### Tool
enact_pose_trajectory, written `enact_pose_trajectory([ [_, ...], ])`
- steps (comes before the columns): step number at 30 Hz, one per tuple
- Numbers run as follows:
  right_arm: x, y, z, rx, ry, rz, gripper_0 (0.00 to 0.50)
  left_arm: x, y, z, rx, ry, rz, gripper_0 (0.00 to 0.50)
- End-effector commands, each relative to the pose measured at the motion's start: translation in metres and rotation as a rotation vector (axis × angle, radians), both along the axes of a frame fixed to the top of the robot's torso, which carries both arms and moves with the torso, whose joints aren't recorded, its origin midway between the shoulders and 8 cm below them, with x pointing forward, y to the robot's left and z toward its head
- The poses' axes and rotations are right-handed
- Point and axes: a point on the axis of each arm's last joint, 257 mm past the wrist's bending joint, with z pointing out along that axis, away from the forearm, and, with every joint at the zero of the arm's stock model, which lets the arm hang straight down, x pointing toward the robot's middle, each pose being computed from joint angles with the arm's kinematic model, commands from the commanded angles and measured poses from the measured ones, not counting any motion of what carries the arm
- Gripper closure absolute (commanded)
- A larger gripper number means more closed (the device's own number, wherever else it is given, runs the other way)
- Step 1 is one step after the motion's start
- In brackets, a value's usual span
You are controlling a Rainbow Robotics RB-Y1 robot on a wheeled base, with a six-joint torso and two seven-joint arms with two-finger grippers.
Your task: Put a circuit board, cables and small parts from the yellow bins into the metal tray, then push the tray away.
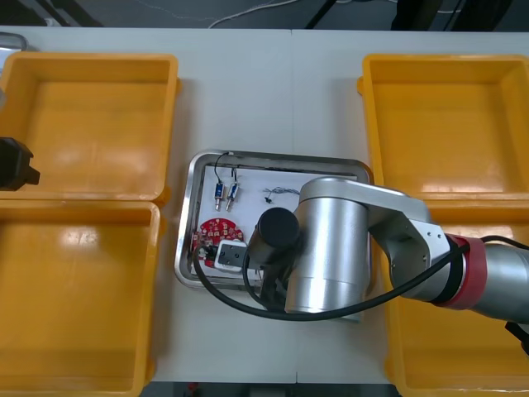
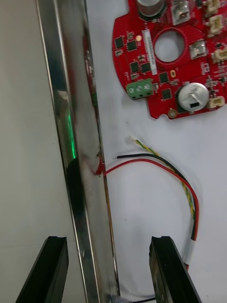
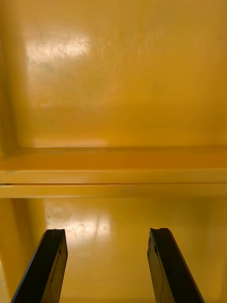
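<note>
Metal tray (image 1: 188,217) sits at the centre of the table between the yellow bins (image 1: 91,58), and it is already loaded: the circuit board (image 1: 218,227) lies at 7 o'clock inside it, the small metal parts (image 1: 223,192) at 11 o'clock, and thin cables near 1 o'clock. The step in hand is judged to be the grasp of the tray's wall. In the front view the right arm covers the tray's 5 o'clock portion. In the right wrist view the right gripper (image 2: 109,239) is released, its fingers spread and straddling the tray's shiny wall (image 2: 71,118): one finger is over the bare table outside, the other over the white floor inside. The circuit board (image 2: 163,61) lies beyond the inner finger, well apart from it, and a looped cable (image 2: 156,163) of red, black and yellow strands runs up to that finger's tip. To do the grasp well, close on the wall only, keep the inner finger off the cable loop, and then drive straight toward 12 o'clock so the tray does not swing into a bin. The left gripper (image 1: 16,164) waits at 9 o'clock, fingers apart and holding nothing, above a yellow bin (image 3: 113,94).
</note>
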Motion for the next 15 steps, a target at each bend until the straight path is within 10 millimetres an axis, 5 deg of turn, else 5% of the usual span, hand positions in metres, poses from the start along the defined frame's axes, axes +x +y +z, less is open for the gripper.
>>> enact_pose_trajectory([
  [1,-0.009,0.02,-0.008,-0.009,-0.038,0.082,0.0,-0.005,0.0,0.002,0.031,-0.004,-0.024,0.0],
  [15,-0.008,0.01,-0.029,-0.08,-0.064,0.097,0.0,-0.005,-0.003,0.001,0.024,-0.001,-0.033,0.0],
])
